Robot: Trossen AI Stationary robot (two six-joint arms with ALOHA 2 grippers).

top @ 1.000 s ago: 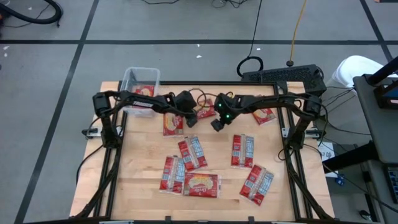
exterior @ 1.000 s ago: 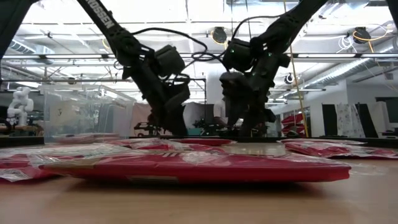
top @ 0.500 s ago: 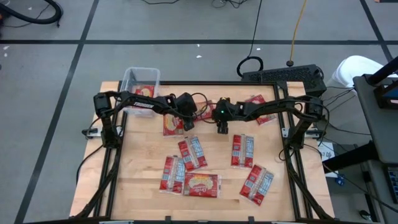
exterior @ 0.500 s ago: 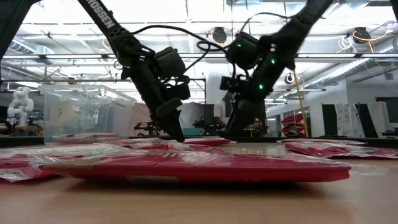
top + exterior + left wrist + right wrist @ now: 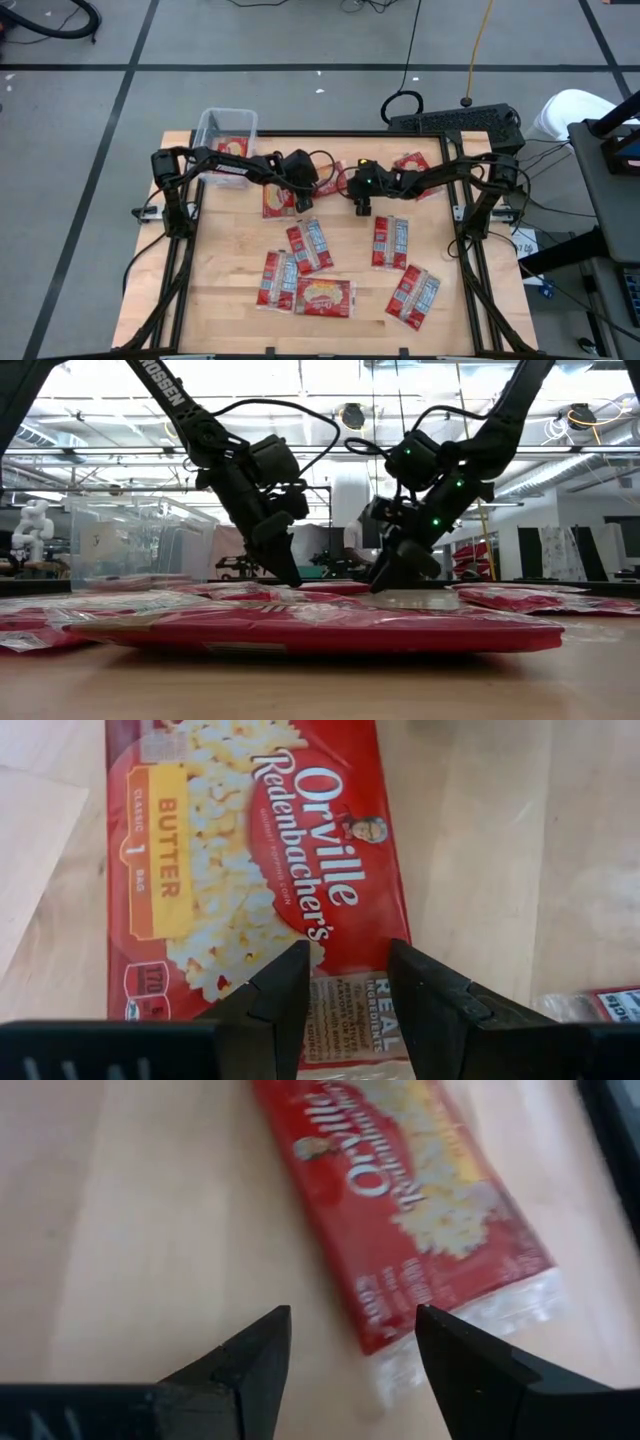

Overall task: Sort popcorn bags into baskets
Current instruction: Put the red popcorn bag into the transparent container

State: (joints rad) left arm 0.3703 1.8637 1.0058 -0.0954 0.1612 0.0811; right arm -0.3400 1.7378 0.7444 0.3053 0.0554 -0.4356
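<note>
Red popcorn bags [image 5: 310, 246] flat; clear basket [image 5: 226, 132]

The popcorn bag [image 5: 250, 870] reads "Orville Redenbacher's", "BUTTER", "CLASSIC", "1 BAG" and "REAL INGREDIENTS"; the arm [image 5: 165, 390] bears partial lettering "OSSEN".

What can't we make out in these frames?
- Basket contents: high view shows red inside; the count is too small to tell.
- Packet under the left tool: partly covered by the arm in the high view.
- Packet ahead of the right tool: print blurred in the right wrist view.
</note>
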